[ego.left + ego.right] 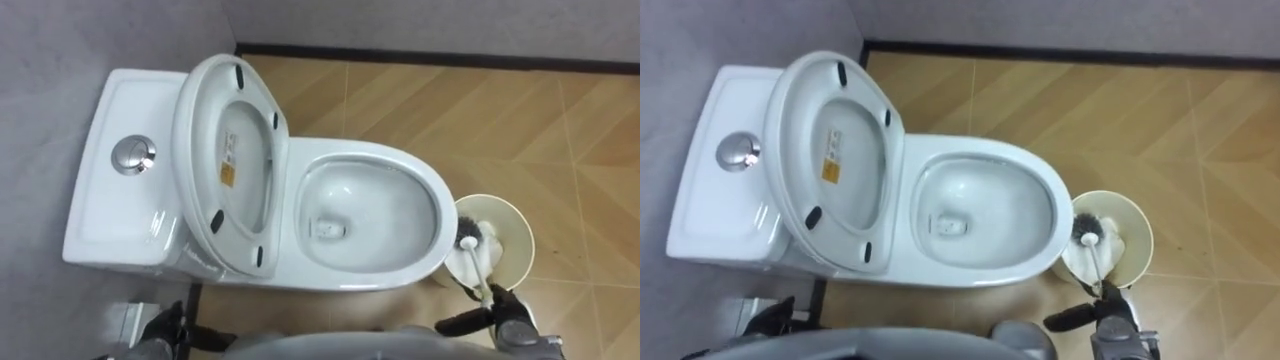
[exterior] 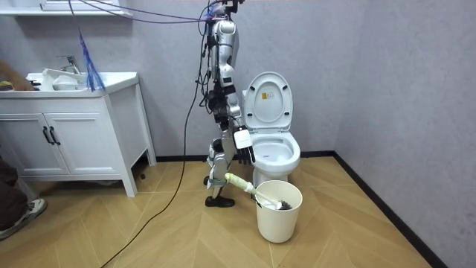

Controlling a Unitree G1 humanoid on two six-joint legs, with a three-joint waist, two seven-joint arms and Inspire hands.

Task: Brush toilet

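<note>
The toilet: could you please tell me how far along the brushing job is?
Done: the white ceramic toilet has its white plastic seat raised, leaving the bowl exposed. In hand: the right robot hand grips the pale-handled toilet brush, whose dark head sits in the cream round bucket beside the bowl. Left: bringing the brush over and scrubbing the bowl.

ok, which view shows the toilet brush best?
Room view: the toilet brush shows side-on at full length, from the right hand down into the bucket. Both eye views look down on it, so it is foreshortened: dark head in the bucket, thin handle running to the hand at the bottom edge.
</note>
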